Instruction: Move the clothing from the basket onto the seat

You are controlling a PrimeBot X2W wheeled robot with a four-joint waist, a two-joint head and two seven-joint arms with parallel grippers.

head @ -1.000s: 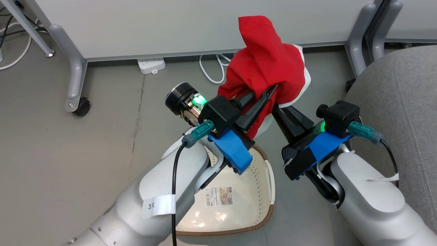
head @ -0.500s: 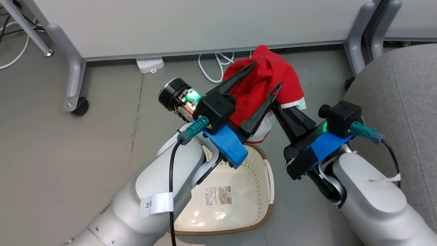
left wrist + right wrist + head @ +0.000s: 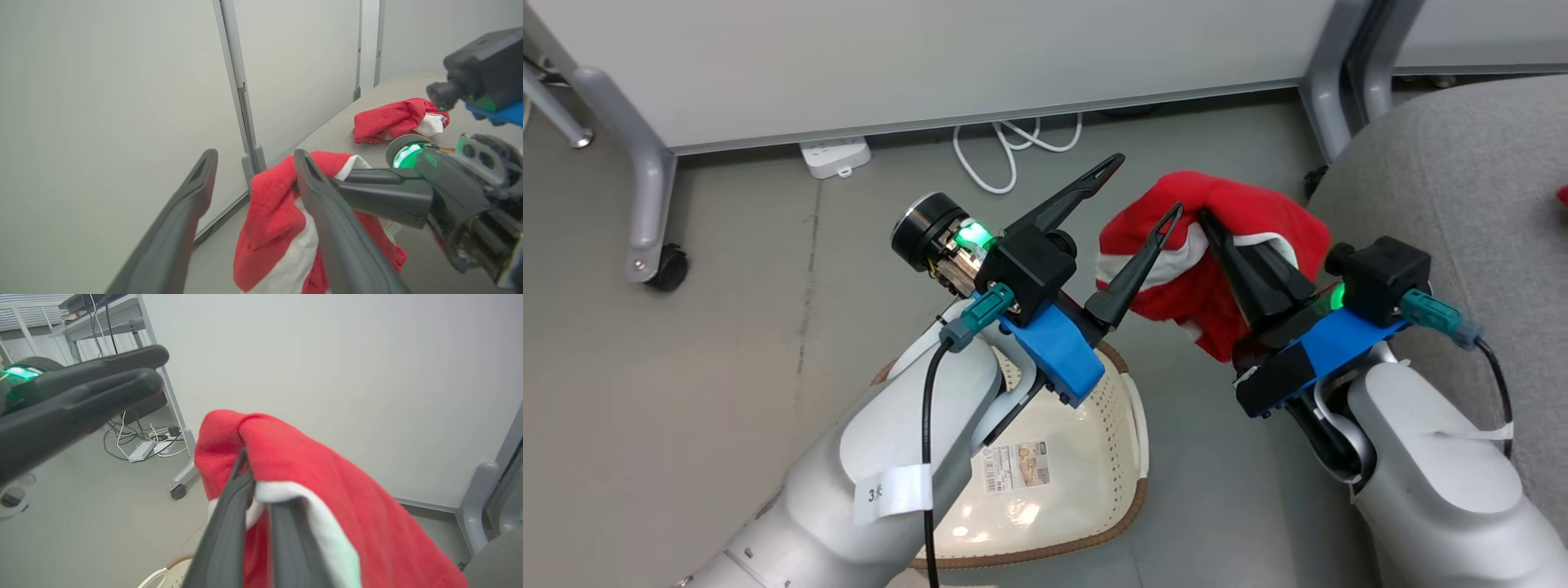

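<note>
Garment point(image 3: 1262, 214) pinched in right tool point(image 3: 1205, 214), beside spread left tool point(image 3: 1144, 184).

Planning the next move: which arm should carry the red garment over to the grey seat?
Right. The right end effector is shut on the red garment, close beside the seat; the left end effector stands open and holds nothing.

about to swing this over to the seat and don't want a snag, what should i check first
1. Right gripper shut on the red garment: ok.
2. Left gripper open: ok.
3. Left gripper's fingers clear of the garment: cannot tell, one lies right by it.
4. Garment above the seat: not ok, hangs beside its edge.
5. Basket empty: cannot tell, left arm covers part.
</note>
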